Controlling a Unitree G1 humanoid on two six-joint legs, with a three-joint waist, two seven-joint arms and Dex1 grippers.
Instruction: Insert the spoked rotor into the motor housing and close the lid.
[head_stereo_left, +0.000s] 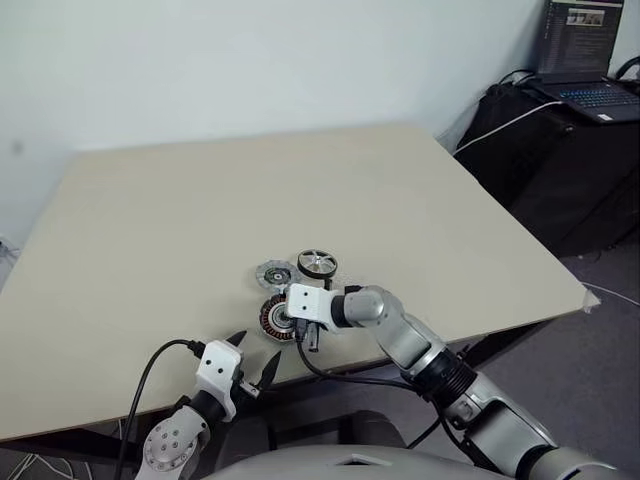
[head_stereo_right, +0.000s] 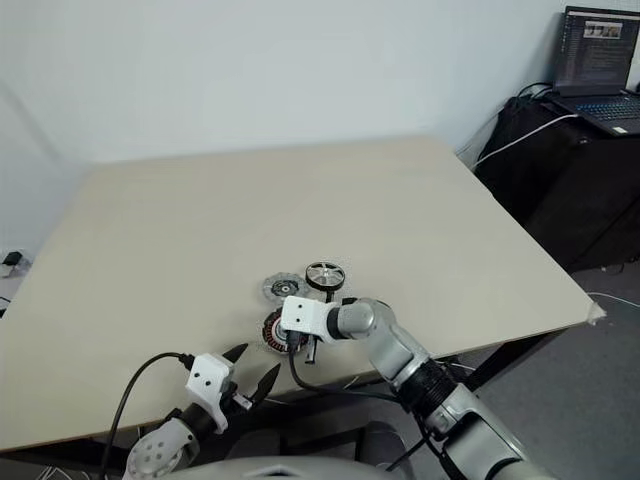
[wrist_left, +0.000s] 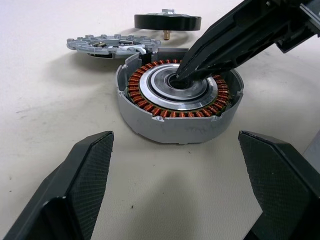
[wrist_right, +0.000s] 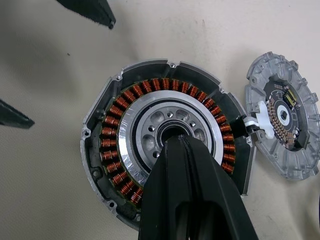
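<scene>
The motor housing (wrist_right: 112, 145), a grey cup with a ring of copper windings around a silver hub, lies near the table's front edge. My right gripper (wrist_right: 176, 141) is shut, with its joined tips pressed down into the hub's centre hole. The lid (wrist_right: 285, 120), a notched grey disc, lies flat just beyond the housing, dark centre up. The spoked rotor (head_stereo_left: 316, 264), black-rimmed with silver spokes, rests on the table beside the lid. My left gripper (head_stereo_left: 254, 355) is open and empty, just in front of the housing (wrist_left: 170, 117) and pointing at it.
The beige table (head_stereo_left: 200, 190) stretches far beyond the parts. Its front edge runs right under my left gripper. To the right, off the table, a laptop (head_stereo_left: 590, 60) sits on a dark stand with cables.
</scene>
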